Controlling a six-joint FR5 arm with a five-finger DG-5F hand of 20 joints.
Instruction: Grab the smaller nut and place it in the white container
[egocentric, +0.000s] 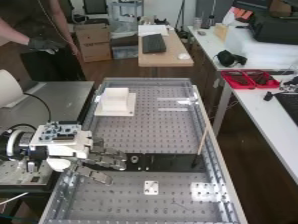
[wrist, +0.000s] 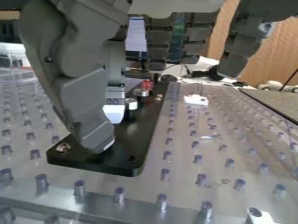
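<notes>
Tables and storage
A red tray (egocentric: 253, 87) sits on a white table (egocentric: 266, 111); a cardboard box (egocentric: 94, 44) stands near a wooden table (egocentric: 159, 60).

High camera looks down the bench (egocentric: 143, 132); wrist camera, close, shares its black plate (wrist: 136, 135).

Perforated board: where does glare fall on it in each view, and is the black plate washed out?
High view: a bright glare patch on the perforated board, nearer the camera than the black plate, toward the right rail; wrist view: a pale sheen across the board, the plate mostly dark, not washed out.
</notes>
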